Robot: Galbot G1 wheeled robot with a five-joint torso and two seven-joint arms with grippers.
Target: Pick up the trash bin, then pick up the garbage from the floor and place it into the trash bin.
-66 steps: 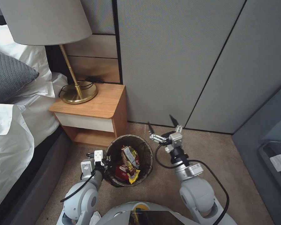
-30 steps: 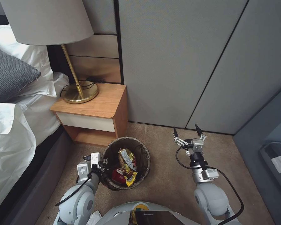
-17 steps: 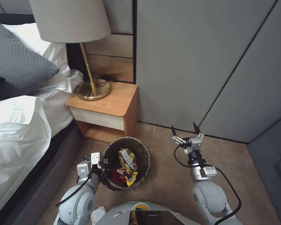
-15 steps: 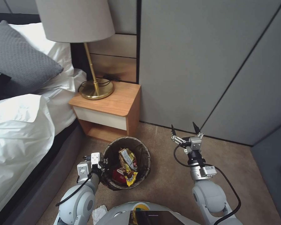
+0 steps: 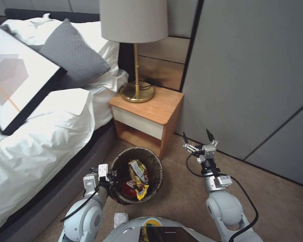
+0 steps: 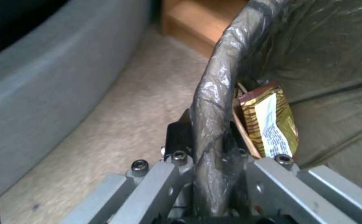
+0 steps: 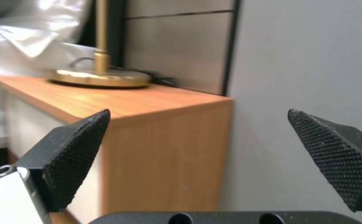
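Looking down from the head camera, you have the trash bin (image 5: 137,174) held up over the carpet just in front of the nightstand (image 5: 148,112), between your two arms, with the bed (image 5: 40,144) to its left. Your left gripper (image 5: 110,175) sits at the bin's near-left rim. From above you cannot judge that grip; the left wrist view settles it: the two fingers (image 6: 179,140) are closed on the rim, one outside and one inside, pinching the dark liner bag (image 6: 214,102) folded over it.

Garbage lies inside the bin: a yellow-and-brown snack wrapper (image 5: 138,169) and something red (image 5: 128,189) beneath it. The wrist view shows the gold striped wrapper (image 6: 270,123) leaning against the inner wall, just beside the inner finger. The red item's identity is hard to make out.

Your right gripper (image 5: 197,138) is raised to the right of the bin, well apart from it, jaws spread wide and holding nothing. Its wrist camera faces the nightstand's side and the lamp base (image 7: 100,76), with both textured fingertips (image 7: 75,149) framing the view.

A white wad (image 5: 119,218) lies on the floor by your base, partly cut off by the robot's body.
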